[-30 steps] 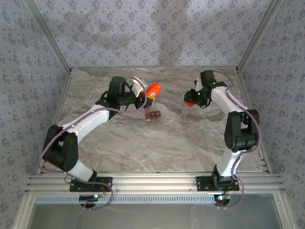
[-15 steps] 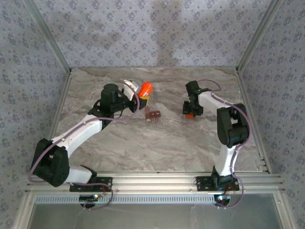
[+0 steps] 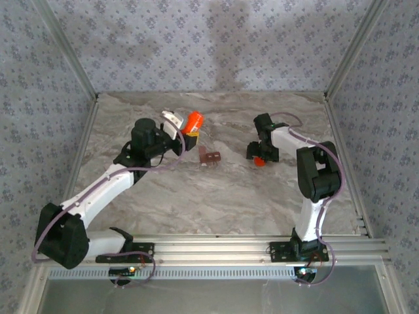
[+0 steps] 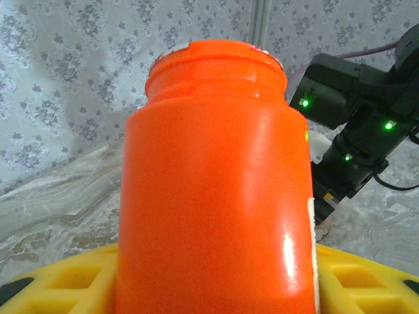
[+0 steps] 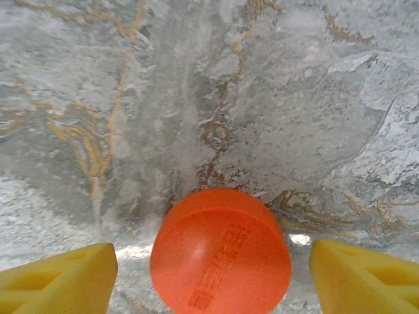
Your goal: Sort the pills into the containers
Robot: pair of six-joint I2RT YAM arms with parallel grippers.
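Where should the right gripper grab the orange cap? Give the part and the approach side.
Grip the orange cap by its round side wall, coming straight down. It lies flat on the table, lettered face up, so only the rim offers opposing faces. The open right gripper hangs over it, a yellow finger either side; closing should likely do.

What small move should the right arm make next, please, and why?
Probably lift the right gripper up, clear of the orange cap: its jaws stand open on either side of the cap, which rests on the table. The left gripper holds the uncapped orange bottle near the containers.
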